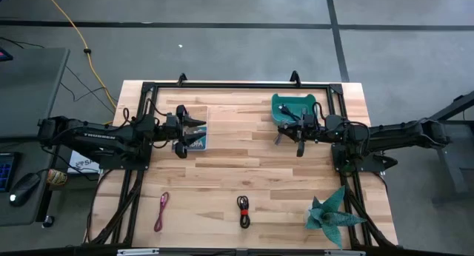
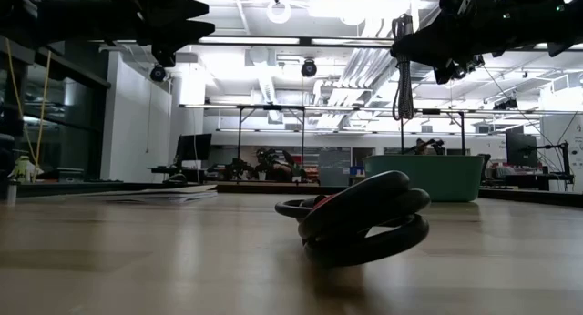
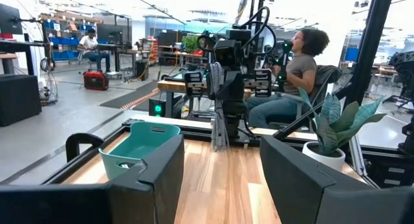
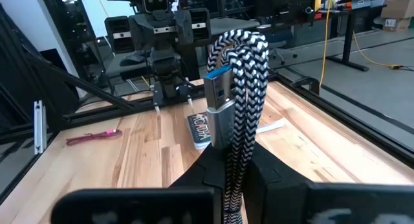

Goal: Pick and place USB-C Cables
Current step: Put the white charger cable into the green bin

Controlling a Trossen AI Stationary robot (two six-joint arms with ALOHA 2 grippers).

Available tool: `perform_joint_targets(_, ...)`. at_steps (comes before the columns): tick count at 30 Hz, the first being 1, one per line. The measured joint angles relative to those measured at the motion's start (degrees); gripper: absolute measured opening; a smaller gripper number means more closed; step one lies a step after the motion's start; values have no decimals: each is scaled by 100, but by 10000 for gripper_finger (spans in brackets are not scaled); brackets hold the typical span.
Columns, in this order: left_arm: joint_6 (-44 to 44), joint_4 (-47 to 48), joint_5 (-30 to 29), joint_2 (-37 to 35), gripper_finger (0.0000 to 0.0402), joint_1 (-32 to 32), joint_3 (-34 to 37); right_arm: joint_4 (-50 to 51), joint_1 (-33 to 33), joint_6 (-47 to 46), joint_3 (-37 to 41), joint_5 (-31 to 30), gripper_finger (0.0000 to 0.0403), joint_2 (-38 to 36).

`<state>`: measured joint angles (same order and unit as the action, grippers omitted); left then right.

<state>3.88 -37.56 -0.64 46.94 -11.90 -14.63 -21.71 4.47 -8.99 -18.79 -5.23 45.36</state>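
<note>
A black-and-white braided cable [image 4: 236, 75] is pinched, folded, in the right gripper [image 1: 300, 130], held just beside the teal bin [image 1: 295, 106] at the far right. The left gripper [image 1: 194, 132] is held spread over a booklet [image 1: 198, 141]. A magenta cable [image 1: 161, 211] and a red-and-black cable [image 1: 243, 210] are seen on the near worktop [image 1: 244, 163].

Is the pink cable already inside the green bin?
No, the pink cable lies on the table near its front edge, far from the green bin.

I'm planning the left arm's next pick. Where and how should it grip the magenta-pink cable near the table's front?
Probably across the middle of the magenta-pink cable, from straight above. It lies flat on the table as a narrow folded strand with bare wood around it, so open fingers could straddle its thin width. The left gripper waits farther back.
</note>
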Motion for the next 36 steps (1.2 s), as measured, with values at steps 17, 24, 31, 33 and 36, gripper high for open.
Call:
perform_joint_targets(17, -48, -2, -2, 2, 182, -9, 0, 2872, 544, 343, -2551, -1647, 7, 526)
perform_joint_targets(24, -109, -2, -2, 4, 182, -9, 0, 5407, 1300, 494, -4878, -1964, 7, 1897)
perform_joint_targets(31, -107, -2, -2, 4, 182, -9, 0, 7177, 1799, 386, -6157, -1735, 7, 3072)
perform_joint_targets(33, -107, -2, -2, 4, 182, -9, 0, 7547, 1885, 339, -6276, -1611, 7, 3289)
perform_joint_targets(36, -105, -2, -2, 4, 182, -9, 0, 7995, 1988, 291, -6286, -1553, 7, 3556)
